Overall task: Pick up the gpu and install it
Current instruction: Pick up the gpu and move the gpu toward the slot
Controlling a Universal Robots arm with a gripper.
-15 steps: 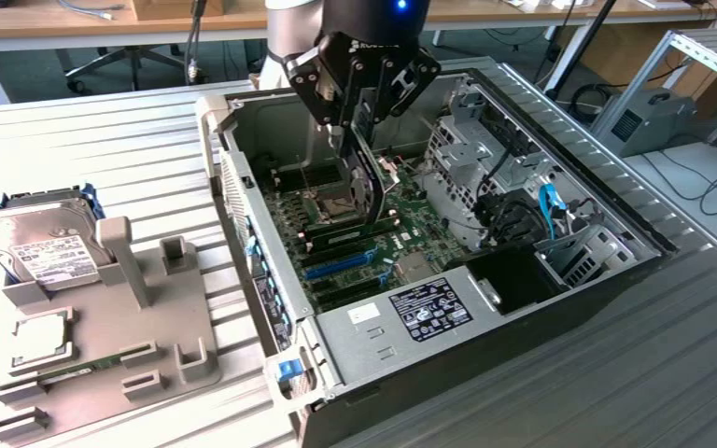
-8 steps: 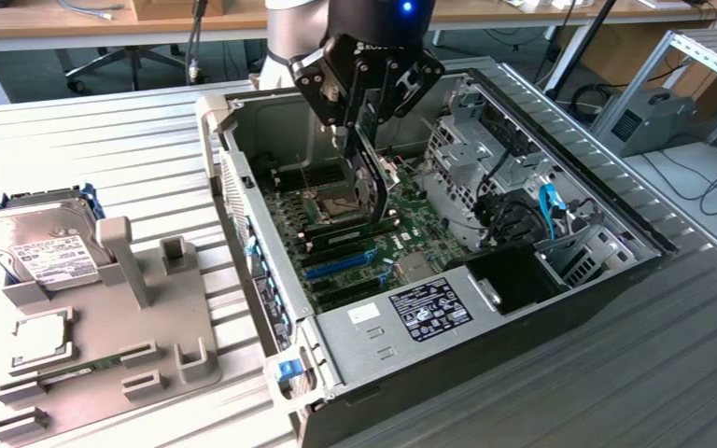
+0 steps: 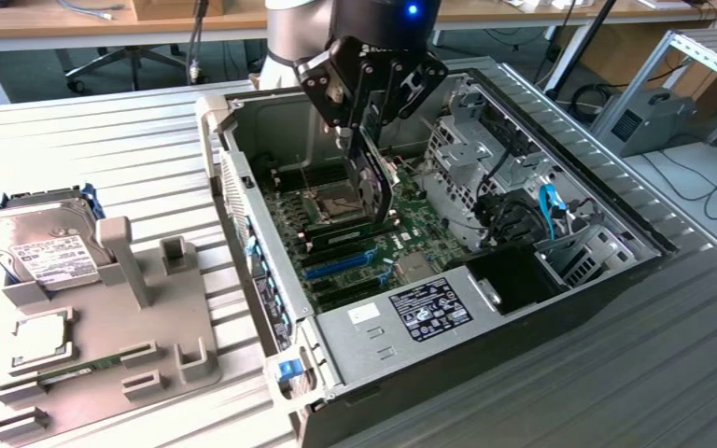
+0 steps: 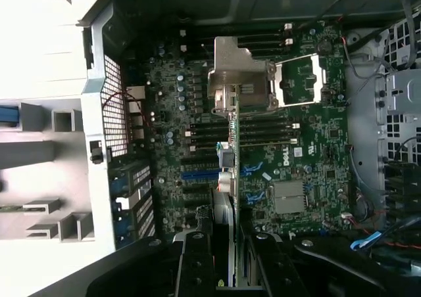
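Above the motherboard [image 3: 414,224] inside the open computer case [image 3: 458,322], the gripper [image 3: 369,126] held the gpu [image 3: 373,191] upright on edge, its fingers [image 4: 197,264] partly closed, clamping the card's top edge.

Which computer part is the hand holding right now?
The gpu, gripped upright on edge over the motherboard; the hard drive and memory stick sit at the grey holder outside the case.
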